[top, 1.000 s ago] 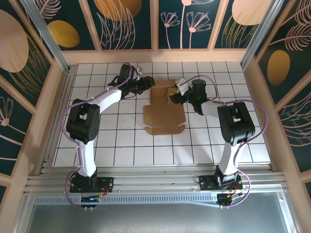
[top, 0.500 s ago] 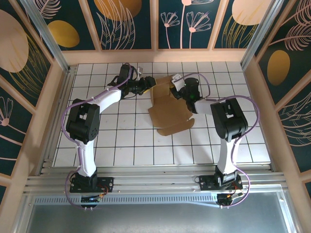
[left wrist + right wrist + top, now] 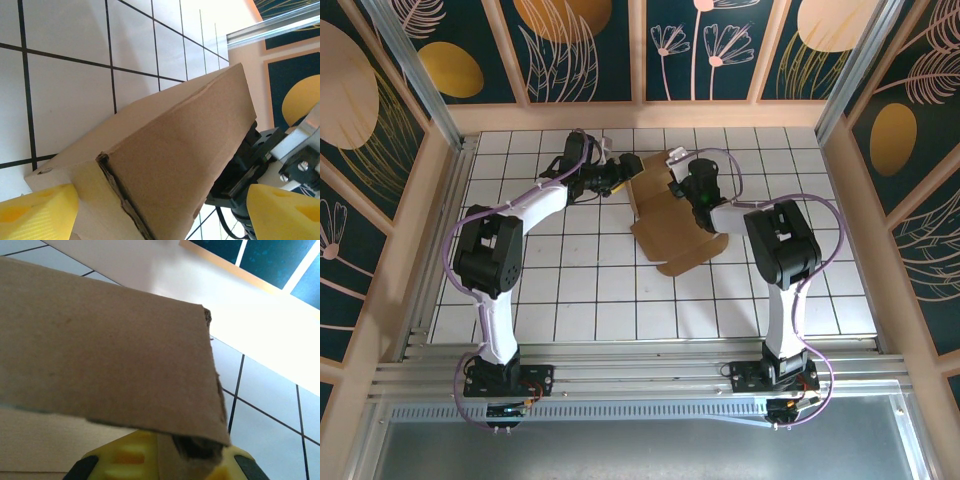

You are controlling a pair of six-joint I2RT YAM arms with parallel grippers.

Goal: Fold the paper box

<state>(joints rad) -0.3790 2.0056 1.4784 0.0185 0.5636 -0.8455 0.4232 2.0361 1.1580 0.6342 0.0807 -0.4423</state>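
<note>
1. Paper box [image 3: 670,215]: plain brown kraft, unprinted; the ragged edge just above the right gripper [image 3: 175,462] is darker brown.
2. Left gripper [image 3: 160,212]: fingers [image 3: 35,212] bright yellow. The right gripper's fingers [image 3: 130,452] are yellow with black sides.
3. Table [image 3: 570,300] beneath both claws: white tiles with black grid lines.
4. Arms [image 3: 535,205]: white links and black joints; cables [image 3: 445,250] purple.
5. Walls [image 3: 590,50] beyond the claws: dark teal panels with pale pink leaf and flower outlines, golden ovals and peach frames.

no readable text, labels or numbers
</note>
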